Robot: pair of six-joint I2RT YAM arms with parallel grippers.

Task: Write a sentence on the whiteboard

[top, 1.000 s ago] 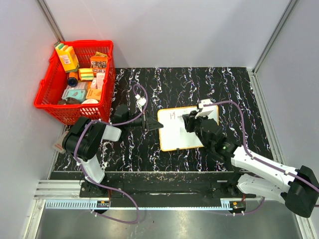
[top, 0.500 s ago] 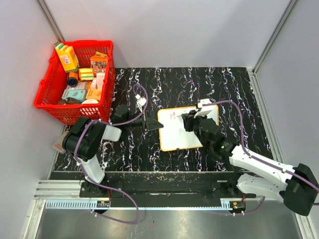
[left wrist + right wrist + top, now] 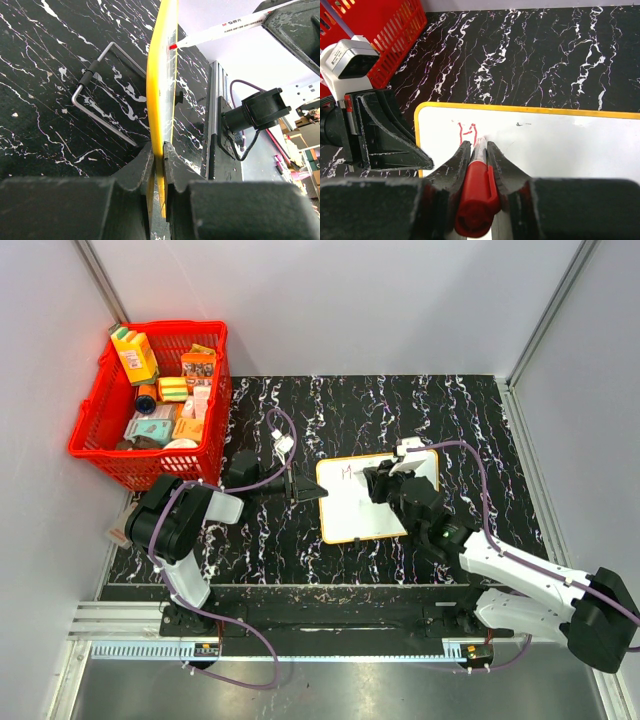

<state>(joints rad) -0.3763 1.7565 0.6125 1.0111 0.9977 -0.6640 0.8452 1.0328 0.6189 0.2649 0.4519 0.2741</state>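
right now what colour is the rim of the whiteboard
Orange-yellow, a thin band around the whiteboard; it shows best in the right wrist view.

red basket [image 3: 140,466] full of cartons [image 3: 135,355] at black marbled table's [image 3: 450,410] far-left corner.

**Board at centre, basket far left**

The whiteboard [image 3: 350,515] lies in the middle of the surface [image 3: 460,420]. The left tool [image 3: 303,487] grips its left edge. The right tool [image 3: 372,483], above it, sets a marker [image 3: 476,190] tip just right of the written marks [image 3: 466,134]. A basket [image 3: 150,468] sits far left.
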